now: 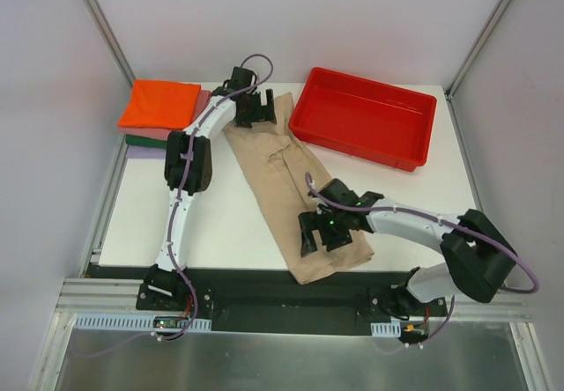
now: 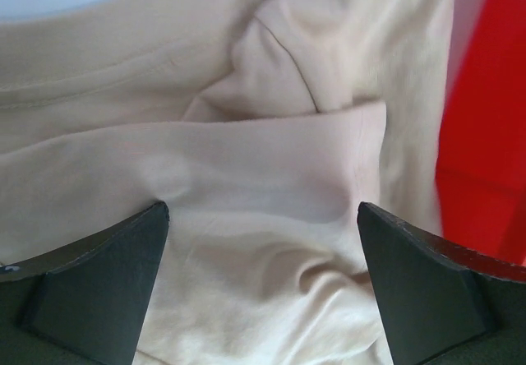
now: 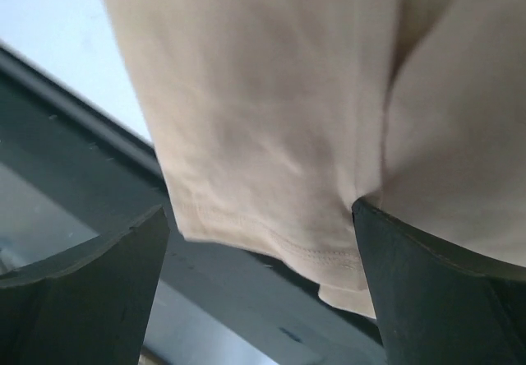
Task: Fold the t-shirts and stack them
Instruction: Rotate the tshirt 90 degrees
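A beige t-shirt lies folded into a long strip, running from the table's back middle to its front edge, where its hem hangs over. My left gripper is open above the strip's far end; its view shows wrinkled beige cloth between the fingers. My right gripper is open above the near end; its view shows the hem between the fingers. A folded stack sits at the back left: orange t-shirt on top, then pink, dark green and lavender.
A red plastic tray stands at the back right, close to the beige shirt's far end; it also shows at the right of the left wrist view. The black base rail runs along the table's near edge.
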Controlling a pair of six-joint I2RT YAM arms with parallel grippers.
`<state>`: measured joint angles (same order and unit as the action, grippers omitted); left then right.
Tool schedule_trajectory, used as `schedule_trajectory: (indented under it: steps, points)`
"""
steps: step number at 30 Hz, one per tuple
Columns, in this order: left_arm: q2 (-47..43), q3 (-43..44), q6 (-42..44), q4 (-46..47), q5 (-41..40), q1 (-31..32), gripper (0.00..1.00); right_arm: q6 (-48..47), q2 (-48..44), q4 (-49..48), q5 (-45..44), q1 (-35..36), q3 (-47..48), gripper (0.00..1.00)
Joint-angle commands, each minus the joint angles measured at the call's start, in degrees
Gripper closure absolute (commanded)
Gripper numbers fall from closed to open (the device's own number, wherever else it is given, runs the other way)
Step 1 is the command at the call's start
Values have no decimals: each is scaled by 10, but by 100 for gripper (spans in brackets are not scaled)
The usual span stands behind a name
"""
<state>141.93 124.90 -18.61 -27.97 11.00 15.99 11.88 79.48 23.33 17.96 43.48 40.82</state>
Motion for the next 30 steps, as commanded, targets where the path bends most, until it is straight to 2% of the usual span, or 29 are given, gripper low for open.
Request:
schedule_trajectory:
  steps: [1, 5, 9, 14, 18, 23, 26, 28, 30]
  points:
    - [82, 96, -66, -15, 59, -18, 1, 83, 53, -76, 58, 83, 56, 4]
    - [141, 190, -119, -7, 106, -32, 1, 84, 117, -82, 45, 111, 125, 4]
    - [129, 168, -143, 42, 121, -35, 1, 77, 136, -77, 30, 114, 164, 4]
    - [79, 150, -152, 57, 160, -34, 1, 57, 77, -39, -19, 115, 172, 4]
    - [-40, 90, -137, 56, 183, -32, 1, 48, -18, 3, -103, 114, 159, 4]
    - [-236, -69, -102, 37, 172, -17, 1, 100, -178, 2, -226, 109, 68, 4]
    - [-390, -237, -100, 20, 115, 14, 1, 142, -267, -8, -252, 102, -3, 4]
    - [-495, -388, -93, 20, 34, 63, 1, 159, -309, -2, -246, 91, -39, 4]
    - [-593, -521, -116, 20, -91, 139, 1, 169, -342, 8, -226, 80, -67, 4]
